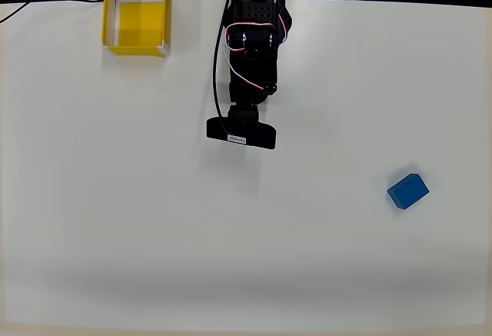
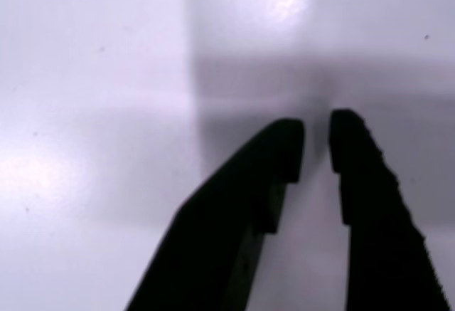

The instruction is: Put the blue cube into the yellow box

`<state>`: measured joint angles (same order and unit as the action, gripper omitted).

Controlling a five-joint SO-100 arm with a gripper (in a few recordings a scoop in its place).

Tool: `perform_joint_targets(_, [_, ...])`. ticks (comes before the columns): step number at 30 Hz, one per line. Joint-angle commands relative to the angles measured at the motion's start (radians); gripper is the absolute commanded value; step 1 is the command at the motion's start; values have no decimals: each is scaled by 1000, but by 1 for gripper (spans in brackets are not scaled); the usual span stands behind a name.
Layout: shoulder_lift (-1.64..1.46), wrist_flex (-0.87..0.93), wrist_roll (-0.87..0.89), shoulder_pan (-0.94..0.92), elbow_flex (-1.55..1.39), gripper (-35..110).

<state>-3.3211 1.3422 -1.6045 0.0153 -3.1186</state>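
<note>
The blue cube [image 1: 407, 190] lies on the white table at the right, turned at an angle. At the far left corner stands the yellow box [image 1: 136, 20], open-topped and with nothing in it. The black arm [image 1: 250, 51] reaches in from the top middle, and its wrist camera block [image 1: 241, 133] hangs over the table's centre, well left of the cube and right of the box. In the wrist view my gripper [image 2: 316, 136] points down at bare table. Its two dark fingers [image 2: 355, 176] stand almost together with a thin slit between the tips and nothing held.
The white table [image 1: 115, 221] spreads wide on all sides of the arm. A black cable [image 1: 31, 4] runs along the far left edge, next to the dark strip behind the table.
</note>
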Motion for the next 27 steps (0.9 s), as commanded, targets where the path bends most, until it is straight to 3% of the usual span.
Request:
perform_joint_targets(1, [-25,12,38,29,-26,0])
perform_joint_targets(16, [-25,5,-5,44,-26,0])
perform_joint_targets(22, [262,-270,18,60,213,5])
perform_joint_targets(27, [557,-393,20,101,505,12])
